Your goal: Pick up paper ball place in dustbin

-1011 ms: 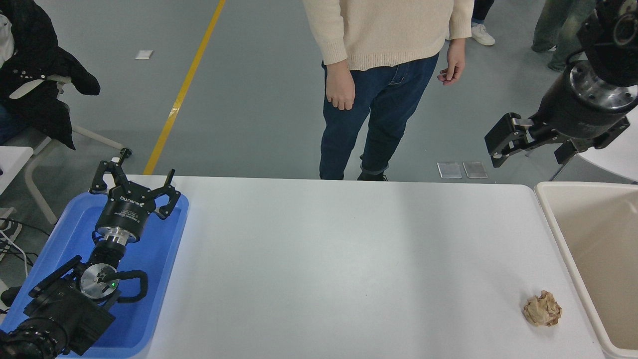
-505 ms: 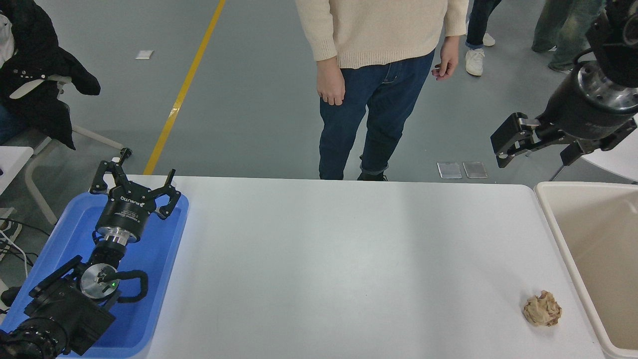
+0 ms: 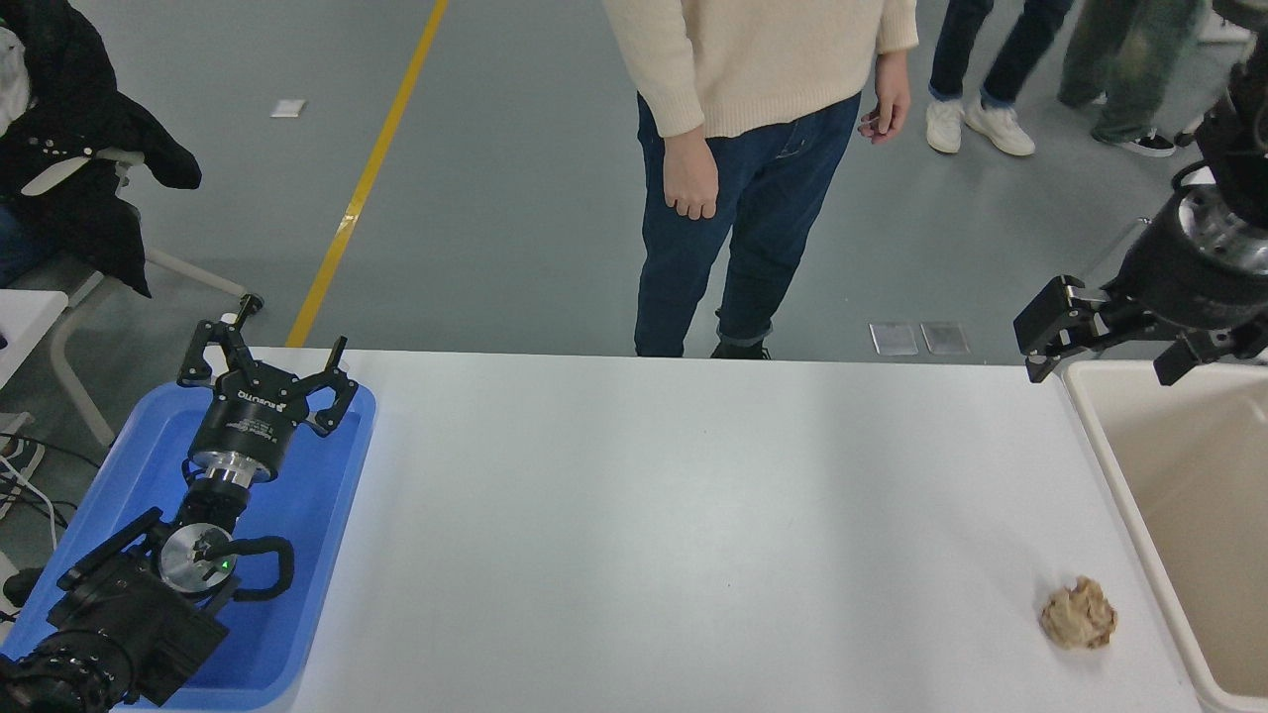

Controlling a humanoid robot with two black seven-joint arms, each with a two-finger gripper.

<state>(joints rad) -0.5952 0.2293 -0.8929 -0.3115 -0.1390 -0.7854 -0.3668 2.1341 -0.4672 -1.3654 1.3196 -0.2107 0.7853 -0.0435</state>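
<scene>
White table (image 3: pixel 693 495) carries the paper ball (image 3: pixel 1078 614) near its right edge, just beside the dustbin (image 3: pixel 1095 436); light, crushable, so pinch its middle gently; your right gripper (image 3: pixel 1100 347) hangs apparently spread, empty.

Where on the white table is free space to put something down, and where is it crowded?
Free: the wide middle of the white table, between the blue tray and the paper ball. Crowded: the tray holds the parked left gripper; the strip between ball and dustbin is narrow.
</scene>
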